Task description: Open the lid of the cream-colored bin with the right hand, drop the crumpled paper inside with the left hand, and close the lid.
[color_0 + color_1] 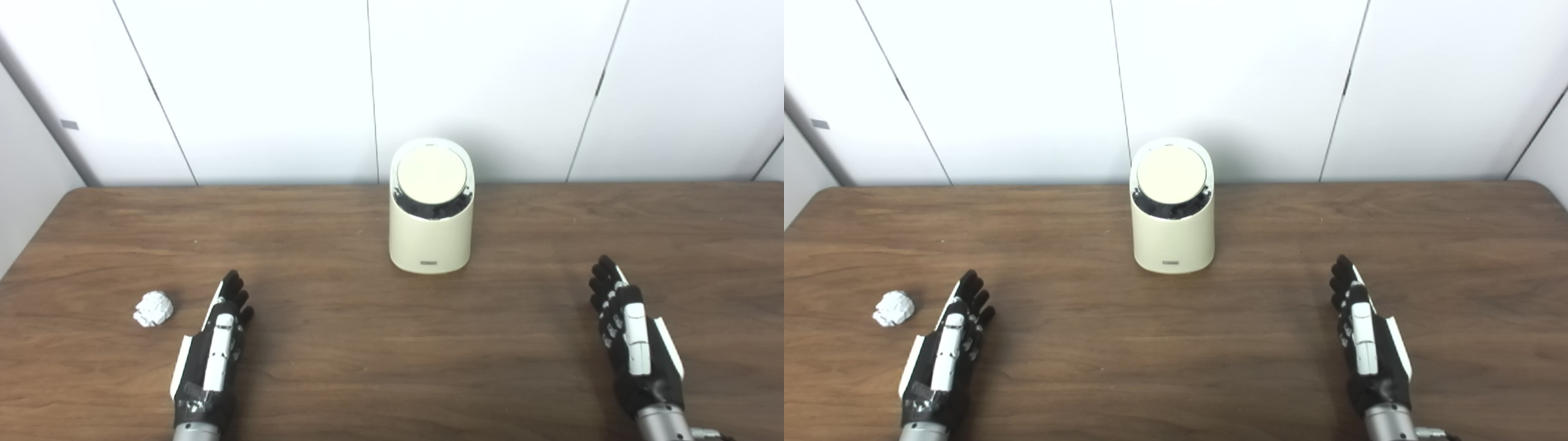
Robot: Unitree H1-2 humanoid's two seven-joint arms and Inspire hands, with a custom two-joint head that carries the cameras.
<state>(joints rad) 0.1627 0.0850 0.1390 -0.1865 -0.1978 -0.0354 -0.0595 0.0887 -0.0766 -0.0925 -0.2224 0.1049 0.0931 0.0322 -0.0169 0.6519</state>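
One cream-colored bin (430, 208) with lid (432, 174) shut, one crumpled paper ball (153, 308) beside left hand (214, 349), right hand (634, 337), both spread, nothing held, one wooden table (343, 343).

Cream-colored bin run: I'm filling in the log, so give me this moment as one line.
bin lid shut | crumpled paper on table | left robot hand open | right robot hand open | not started

Lighting is bright, even and diffuse from overhead. The white wall panels (490, 86) approach overexposure. Soft, short shadows lie on the table (343, 361) beside the bin (430, 208) and both hands. Focus is slightly soft throughout; no glare or edge distortion shows.
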